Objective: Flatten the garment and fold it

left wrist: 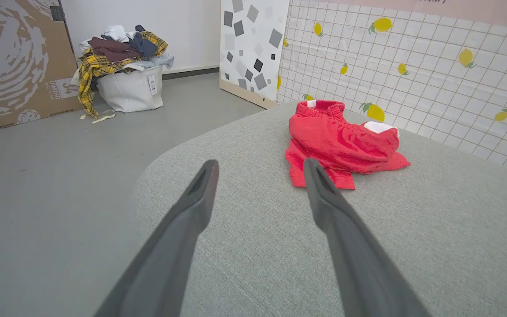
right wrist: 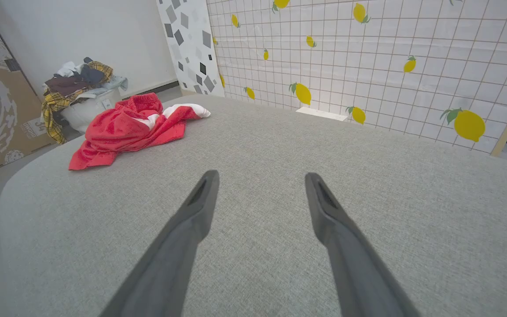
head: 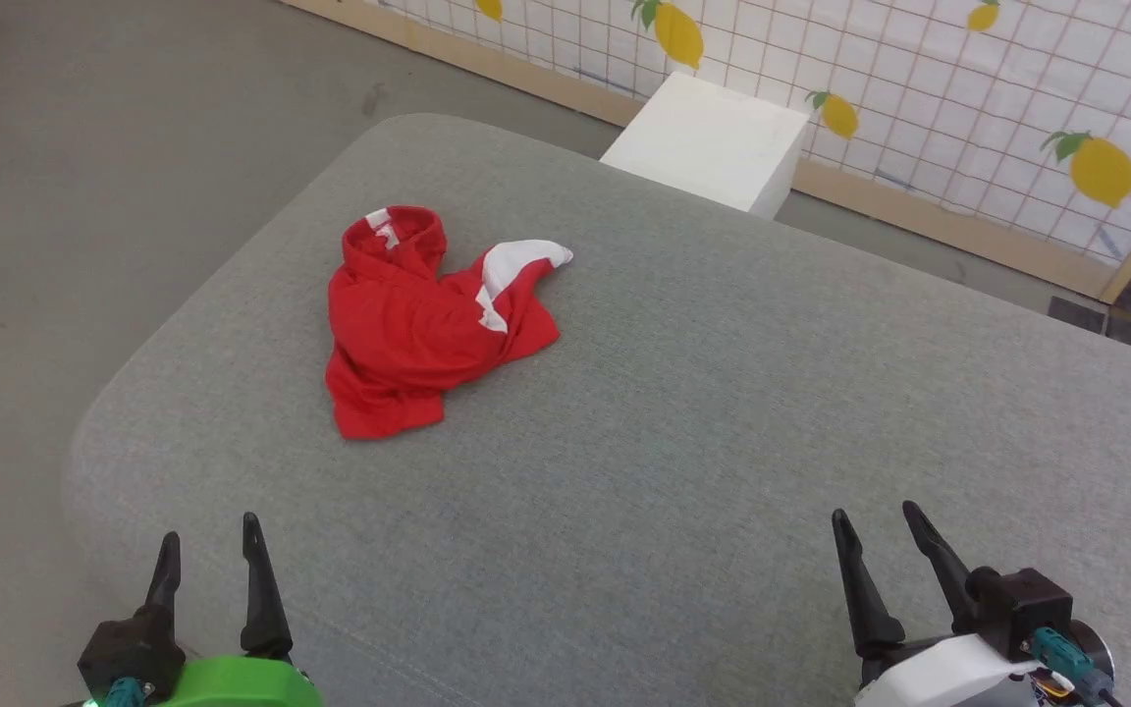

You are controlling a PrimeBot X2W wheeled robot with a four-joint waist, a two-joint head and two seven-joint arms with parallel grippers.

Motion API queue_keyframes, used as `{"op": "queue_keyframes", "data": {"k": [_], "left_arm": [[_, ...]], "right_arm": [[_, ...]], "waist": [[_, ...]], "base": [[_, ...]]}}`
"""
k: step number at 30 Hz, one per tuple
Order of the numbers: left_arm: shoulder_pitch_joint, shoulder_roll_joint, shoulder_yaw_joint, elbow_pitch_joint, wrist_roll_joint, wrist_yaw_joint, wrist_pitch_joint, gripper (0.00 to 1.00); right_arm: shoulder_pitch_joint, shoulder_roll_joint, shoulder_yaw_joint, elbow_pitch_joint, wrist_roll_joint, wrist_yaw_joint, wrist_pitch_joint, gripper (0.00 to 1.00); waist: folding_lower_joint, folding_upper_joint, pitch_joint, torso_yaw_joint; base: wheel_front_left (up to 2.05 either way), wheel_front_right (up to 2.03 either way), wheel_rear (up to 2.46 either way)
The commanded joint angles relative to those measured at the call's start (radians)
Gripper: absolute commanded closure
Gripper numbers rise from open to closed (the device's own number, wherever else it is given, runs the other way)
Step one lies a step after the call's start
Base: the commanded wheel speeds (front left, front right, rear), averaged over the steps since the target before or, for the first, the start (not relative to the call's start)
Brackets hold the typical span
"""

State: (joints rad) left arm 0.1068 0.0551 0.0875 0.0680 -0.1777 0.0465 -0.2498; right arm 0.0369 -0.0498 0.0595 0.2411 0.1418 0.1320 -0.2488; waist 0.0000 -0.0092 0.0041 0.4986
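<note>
The garment (head: 418, 329) is a pair of bright red shorts with white patches, lying crumpled in a heap on the far left part of the grey padded table (head: 683, 412). Its gathered waistband points away from me. My left gripper (head: 210, 546) is open at the near left edge, well short of the garment (left wrist: 339, 147), with nothing between its fingers. My right gripper (head: 875, 525) is open at the near right, far from the garment (right wrist: 123, 130), which lies up and to the left of it.
A white box (head: 708, 142) stands on the floor behind the table's far edge, before a lemon-print grid wall (head: 968, 88). A white basket heaped with clothes (left wrist: 126, 66) and a large cardboard panel (left wrist: 11, 61) stand on the floor to the left.
</note>
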Motion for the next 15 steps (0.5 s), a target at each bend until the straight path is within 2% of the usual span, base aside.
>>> {"op": "queue_keyframes", "data": {"k": [1, 12, 15], "left_arm": [[0.018, -0.005, 0.004, 0.004, -0.016, 0.008, -0.012, 0.00], [0.016, -0.005, 0.002, 0.007, -0.024, 0.009, -0.012, 0.00], [-0.005, -0.003, 0.008, 0.022, -0.045, -0.015, -0.012, 0.00]], "right_arm": [[0.013, 0.000, 0.002, 0.006, 0.007, -0.001, -0.013, 0.00], [0.011, 0.000, 0.003, 0.007, 0.004, -0.001, -0.013, 0.00], [0.011, 0.000, 0.001, 0.004, 0.003, -0.001, -0.013, 0.00]], "waist": [[0.0000, 0.0092, 0.002, 0.007], [0.0000, 0.0092, 0.003, 0.006], [0.0000, 0.0092, 0.009, 0.004]], "base": [[0.00, 0.00, 0.00], [0.00, 0.00, 0.00], [0.00, 0.00, 0.00]]}}
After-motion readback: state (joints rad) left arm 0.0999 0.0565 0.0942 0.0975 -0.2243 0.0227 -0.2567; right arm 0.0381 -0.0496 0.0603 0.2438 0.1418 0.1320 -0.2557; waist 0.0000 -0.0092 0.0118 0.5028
